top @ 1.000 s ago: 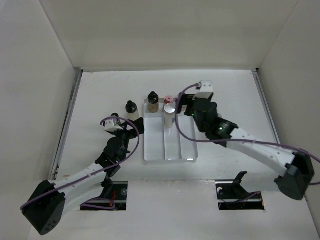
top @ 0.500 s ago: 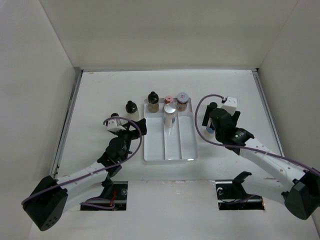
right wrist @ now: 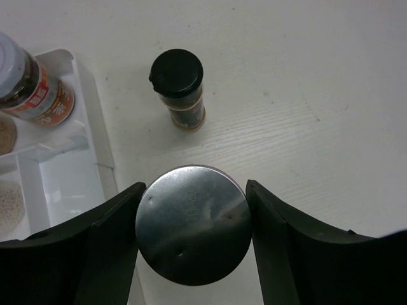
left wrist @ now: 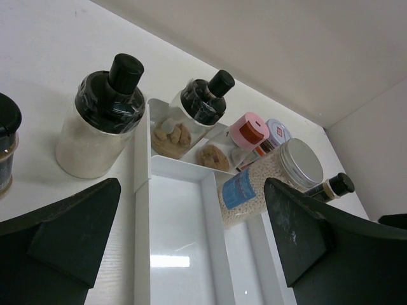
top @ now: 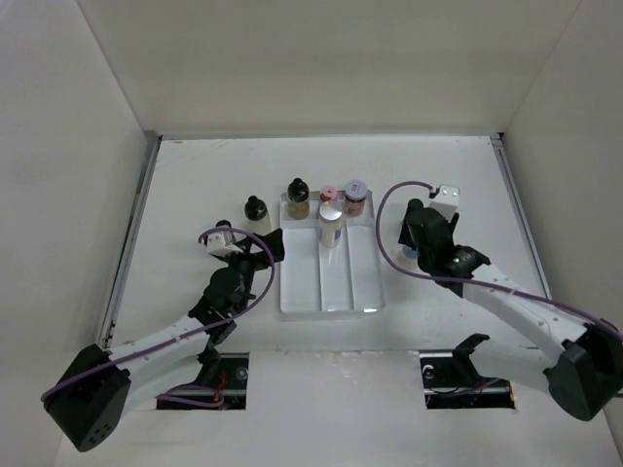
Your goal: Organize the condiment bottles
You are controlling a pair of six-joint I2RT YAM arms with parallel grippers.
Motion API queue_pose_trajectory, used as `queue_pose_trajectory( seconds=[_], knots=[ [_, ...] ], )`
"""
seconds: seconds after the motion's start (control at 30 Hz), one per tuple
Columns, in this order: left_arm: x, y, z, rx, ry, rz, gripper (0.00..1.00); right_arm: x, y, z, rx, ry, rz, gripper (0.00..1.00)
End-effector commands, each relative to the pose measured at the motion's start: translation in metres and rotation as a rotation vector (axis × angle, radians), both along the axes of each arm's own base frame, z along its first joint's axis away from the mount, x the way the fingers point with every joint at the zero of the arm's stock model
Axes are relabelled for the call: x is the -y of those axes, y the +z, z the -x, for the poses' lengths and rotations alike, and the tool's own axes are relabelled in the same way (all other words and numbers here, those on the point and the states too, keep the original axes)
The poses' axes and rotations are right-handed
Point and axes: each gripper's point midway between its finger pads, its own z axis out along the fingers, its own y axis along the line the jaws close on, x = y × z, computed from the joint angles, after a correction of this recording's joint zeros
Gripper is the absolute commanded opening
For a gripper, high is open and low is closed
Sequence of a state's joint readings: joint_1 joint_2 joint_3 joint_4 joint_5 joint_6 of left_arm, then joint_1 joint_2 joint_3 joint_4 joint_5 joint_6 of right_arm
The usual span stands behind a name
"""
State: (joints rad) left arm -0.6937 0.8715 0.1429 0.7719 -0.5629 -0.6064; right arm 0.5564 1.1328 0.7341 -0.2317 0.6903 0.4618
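At the bottom of the right wrist view, the right gripper (right wrist: 194,187) is clenched on a silver-lidded jar (right wrist: 194,232) just right of the white tray (top: 336,282). A small black-capped bottle (right wrist: 179,82) stands above it in frame. In the top view, left of centre, the left gripper (top: 265,245) is spread wide and empty at the tray's left wall. At the tray's top end stand a pale cylinder (top: 331,224), a brown-filled bottle (top: 298,197), a pink-capped jar (top: 328,193) and a red-labelled jar (top: 355,198). A white-filled bottle (top: 255,212) stands on the table just left of the tray.

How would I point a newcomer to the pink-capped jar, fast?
Start at the white divided tray in the white table's middle and look to its far end. There the small pink-capped jar stands between a black-capped bottle with brown contents and a red-labelled jar with a pale lid. It alone has a pink cap.
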Motion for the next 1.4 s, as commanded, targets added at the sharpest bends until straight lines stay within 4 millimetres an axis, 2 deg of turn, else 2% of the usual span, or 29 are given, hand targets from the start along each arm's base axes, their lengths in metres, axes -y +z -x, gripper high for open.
queue_pose_trajectory(
  seconds=[0.0, 0.07, 0.13, 0.27, 0.37, 0.5, 0.67, 0.8, 0.87, 0.9, 0.97, 1.03, 1.13, 1.23, 1.3, 1.37],
  knots=[
    [-0.001, 0.004, 0.000, 0.027, -0.006, 0.017, 1.00, -0.014, 0.088, 0.008, 0.226, 0.033, -0.081, 0.45],
    [0.001, 0.002, -0.001, 0.017, -0.008, 0.009, 1.00, -0.036, 0.105, 0.019, 0.250, 0.116, -0.132, 0.45],
    [0.003, 0.001, -0.002, 0.015, -0.012, 0.007, 1.00, -0.065, 0.111, 0.027, 0.250, 0.197, -0.175, 0.45],
    [0.004, 0.001, -0.001, 0.017, -0.015, 0.009, 1.00, -0.127, 0.112, 0.036, 0.235, 0.330, -0.216, 0.45],
    [0.002, 0.002, -0.001, 0.022, -0.012, 0.013, 1.00, -0.163, 0.112, 0.036, 0.239, 0.399, -0.236, 0.45],
    [0.002, 0.002, 0.000, 0.021, -0.012, 0.012, 1.00, -0.200, 0.110, 0.036, 0.233, 0.473, -0.270, 0.46],
    [0.001, 0.003, 0.000, 0.025, -0.011, 0.015, 1.00, -0.221, 0.081, 0.032, 0.183, 0.490, -0.234, 0.48],
    [-0.001, 0.004, 0.000, 0.028, -0.008, 0.018, 1.00, -0.228, 0.044, 0.031, 0.138, 0.483, -0.195, 0.51],
    [-0.001, 0.003, 0.000, 0.027, -0.008, 0.017, 1.00, -0.228, 0.034, 0.031, 0.123, 0.477, -0.177, 0.54],
    [-0.001, 0.003, 0.000, 0.027, -0.008, 0.017, 1.00, -0.227, 0.030, 0.032, 0.118, 0.472, -0.164, 0.58],
    [0.000, 0.003, 0.000, 0.028, -0.009, 0.018, 1.00, -0.225, 0.034, 0.033, 0.130, 0.469, -0.155, 0.72],
    [0.000, 0.003, 0.000, 0.028, -0.009, 0.018, 1.00, -0.222, 0.047, 0.036, 0.151, 0.474, -0.163, 0.86],
    [0.000, 0.003, 0.000, 0.028, -0.009, 0.018, 1.00, -0.211, 0.068, 0.042, 0.185, 0.479, -0.185, 0.96],
    [0.000, 0.004, 0.001, 0.031, -0.009, 0.020, 1.00, -0.181, 0.087, 0.044, 0.223, 0.445, -0.218, 0.98],
    [0.000, 0.004, 0.001, 0.032, -0.011, 0.021, 1.00, -0.144, 0.090, 0.032, 0.252, 0.365, -0.240, 0.98],
    [0.001, 0.004, 0.001, 0.029, -0.014, 0.019, 1.00, -0.099, 0.085, 0.012, 0.265, 0.241, -0.240, 0.98]
  ],
)
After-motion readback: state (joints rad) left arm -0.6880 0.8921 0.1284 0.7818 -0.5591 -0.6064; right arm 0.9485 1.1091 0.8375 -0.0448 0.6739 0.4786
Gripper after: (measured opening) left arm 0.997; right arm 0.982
